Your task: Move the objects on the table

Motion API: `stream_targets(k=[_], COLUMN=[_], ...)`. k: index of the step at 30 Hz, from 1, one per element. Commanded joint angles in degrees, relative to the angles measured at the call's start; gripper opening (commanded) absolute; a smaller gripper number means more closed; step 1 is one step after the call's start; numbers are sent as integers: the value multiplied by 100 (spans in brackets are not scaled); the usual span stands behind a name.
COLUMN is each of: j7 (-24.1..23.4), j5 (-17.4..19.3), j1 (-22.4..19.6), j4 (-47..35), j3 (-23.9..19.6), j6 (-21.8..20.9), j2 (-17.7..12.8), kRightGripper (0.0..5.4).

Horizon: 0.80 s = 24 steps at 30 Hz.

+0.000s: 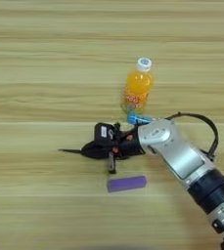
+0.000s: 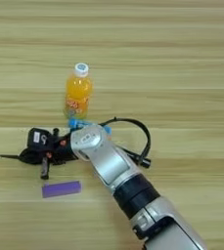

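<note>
Count on the table (image 1: 35, 205): one orange juice bottle (image 1: 138, 88) with white cap, lying with the cap toward the far edge; one blue tube (image 1: 139, 118) just below the bottle's base, partly hidden by the wrist; one purple block (image 1: 126, 183) lying flat by itself near the front, just below the gripper; one thin black stick (image 1: 70, 151) poking out to the left from under the gripper. One arm in view, the right, silver forearm coming in from the bottom right, with a black cable looping over the wrist. Right gripper (image 1: 101, 146) sits between bottle and purple block, pointing left. Fingers are a dark clump against dark parts, closed, but can't tell if they're holding anything. The thick black marker can't be separated from the gripper body; a short dark piece hangs down toward the purple block.
</note>
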Motion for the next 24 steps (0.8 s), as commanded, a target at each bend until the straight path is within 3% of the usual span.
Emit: stream_targets(k=[1,10,18,24], j7=[-187,-263,-424,-372], j5=[169,170,-76,-38], j1=[-428,-522,-458,-277], j4=[-250,-119,283,338], j3=[-527,-925,-921,-1029], j6=[0,-17,-228,-298], j2=[-138,-239,-315,-455], kRightGripper=[30,30,30,30])
